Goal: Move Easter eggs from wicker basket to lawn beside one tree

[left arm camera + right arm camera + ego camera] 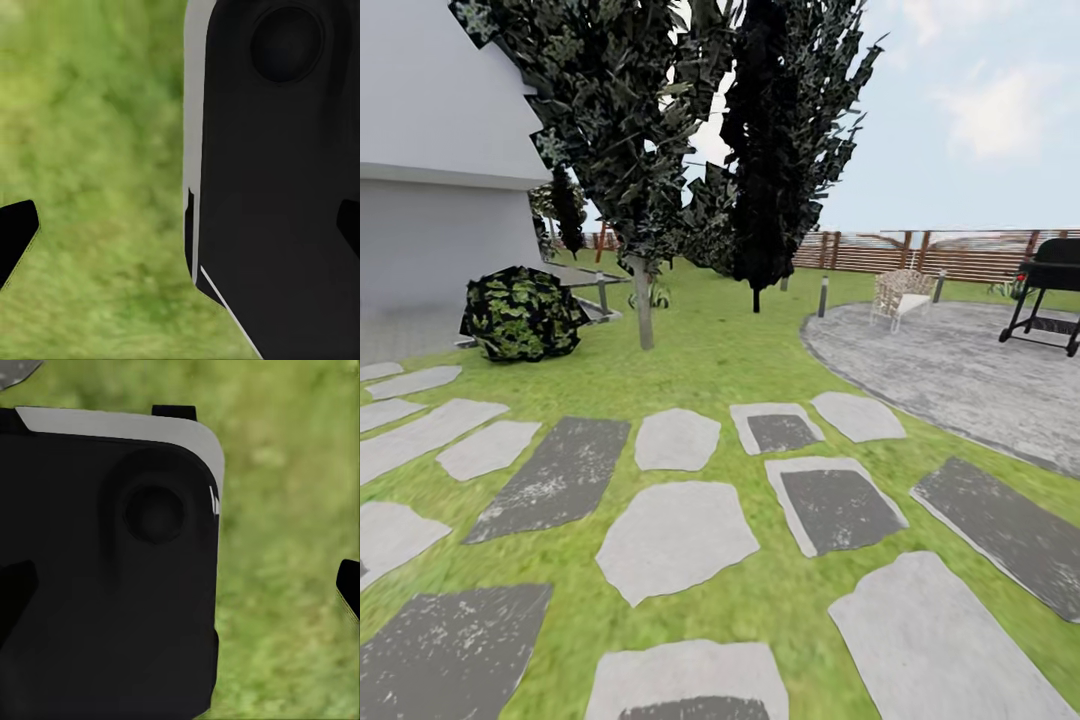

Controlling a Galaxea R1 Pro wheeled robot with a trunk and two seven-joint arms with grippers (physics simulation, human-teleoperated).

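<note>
While no basket shows, drive on over the lawn [710, 350] past the stepping stones [675, 535]; tree [643, 310] at 11 o'clock; both grippers' fingers apart, empty.

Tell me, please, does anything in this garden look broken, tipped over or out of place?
Nothing stands out. The paving stones lie flat in the lawn, the black grill stands upright on the round grey patio, and the white chair beside it is upright too. The fence behind looks whole.
</note>
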